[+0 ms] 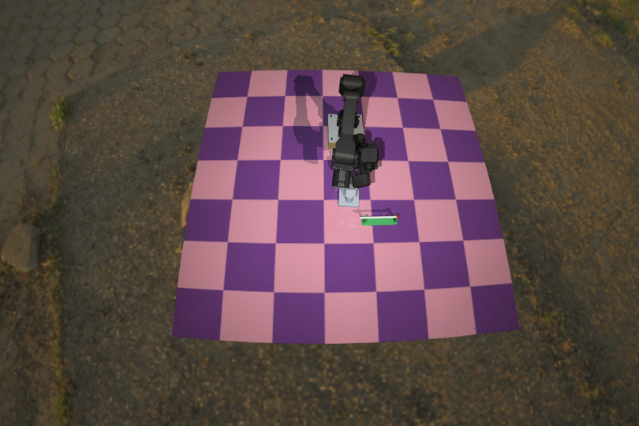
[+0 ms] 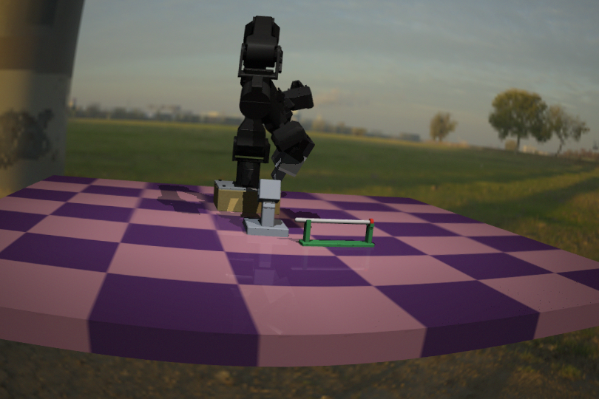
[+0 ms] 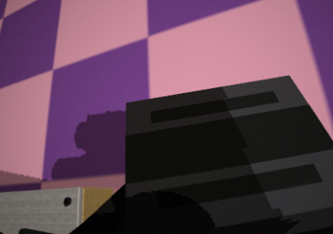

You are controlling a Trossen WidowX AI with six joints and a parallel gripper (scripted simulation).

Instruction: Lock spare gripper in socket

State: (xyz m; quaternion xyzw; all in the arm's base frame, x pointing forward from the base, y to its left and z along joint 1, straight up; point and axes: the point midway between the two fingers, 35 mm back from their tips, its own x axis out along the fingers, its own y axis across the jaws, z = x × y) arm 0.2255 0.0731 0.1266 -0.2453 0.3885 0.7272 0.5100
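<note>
The pin (image 1: 379, 216) (image 2: 336, 221), white with a red head, lies level across the green rack (image 1: 379, 222) (image 2: 338, 243), outside the socket. The mount (image 1: 349, 203) (image 2: 267, 227) is pale grey, with its socket (image 2: 270, 190) atop a post. My gripper (image 2: 287, 157) is shut on the spare gripper (image 2: 293, 166), a small grey body tilted downward, above and behind the socket in the exterior view. Its lower tip overlaps the socket's upper right there; contact cannot be told. My fingertips are hidden in the wrist view, where a dark slotted block fills the lower right.
The arm's base box (image 1: 331, 130) (image 2: 229, 199) (image 3: 41, 206), tan with a metal top, is behind the mount. The rack is at the mount's front right. The arm hangs over the area between base and mount. All stand on a checkered purple and pink top (image 1: 350, 315) (image 2: 319, 307).
</note>
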